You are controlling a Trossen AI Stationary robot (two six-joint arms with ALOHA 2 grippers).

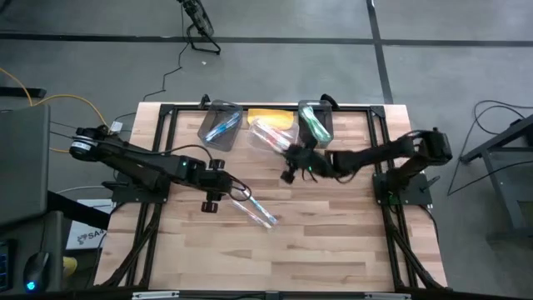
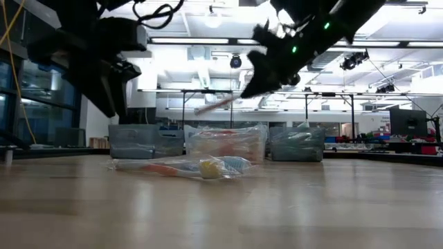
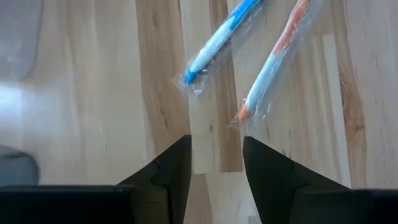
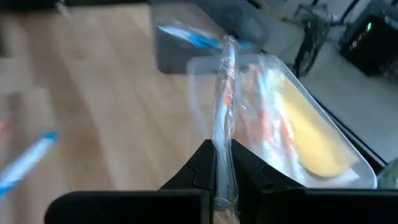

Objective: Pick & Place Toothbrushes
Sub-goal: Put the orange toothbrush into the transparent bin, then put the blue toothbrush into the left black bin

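The right gripper (image 4: 222,163) pinches a wrapped toothbrush (image 4: 225,93) above the clear bin (image 4: 323,127); it looks light and slippery. The left gripper (image 3: 216,162), half open, hovers beside two wrapped toothbrushes (image 3: 273,62); better to grasp mid-handle.

— Along the table (image 1: 333,250) back edge? 
— Three bins (image 1: 272,133) side by side. 
— Nearer than the middle bin? 
— Two wrapped toothbrushes (image 1: 256,210) lying on the tabletop, left gripper (image 1: 226,190) just beside.

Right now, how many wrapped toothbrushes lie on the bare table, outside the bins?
2: a blue wrapped toothbrush and an orange one, side by side on the wood just ahead of the left tool. More may be hidden.
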